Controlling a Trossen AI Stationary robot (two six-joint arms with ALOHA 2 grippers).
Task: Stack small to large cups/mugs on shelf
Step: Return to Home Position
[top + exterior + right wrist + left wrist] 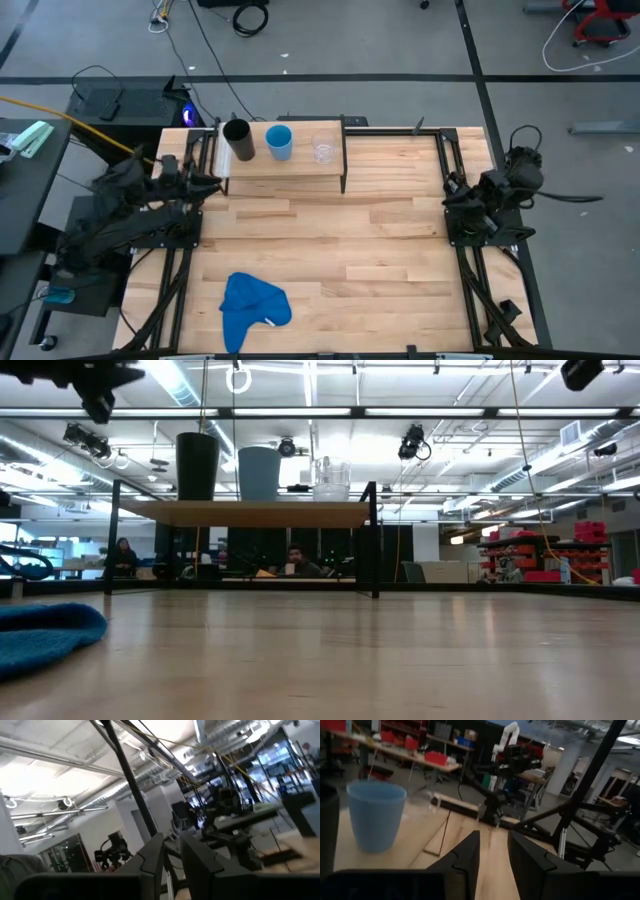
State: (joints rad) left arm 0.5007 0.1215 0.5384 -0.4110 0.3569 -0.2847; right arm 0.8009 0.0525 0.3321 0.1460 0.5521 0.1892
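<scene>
Three cups stand upright in a row on the low wooden shelf [285, 165] at the table's far side: a tall black cup [238, 138], a light-blue cup [279, 141] and a small clear cup [323, 148]. The low view shows their bases on the shelf board [250, 512]. My left gripper [492, 855] hovers open just left of the shelf's left end [208, 180], near the black cup, with nothing between its fingers. My right gripper [172, 857] is drawn back over the table's right edge [455, 195], its fingers slightly apart and empty, tilted up toward the ceiling.
A crumpled blue cloth [252, 305] lies near the table's front edge, left of centre. The arms' black frames run along both sides of the table [380, 260]. People sit in the room beyond the shelf [295, 563].
</scene>
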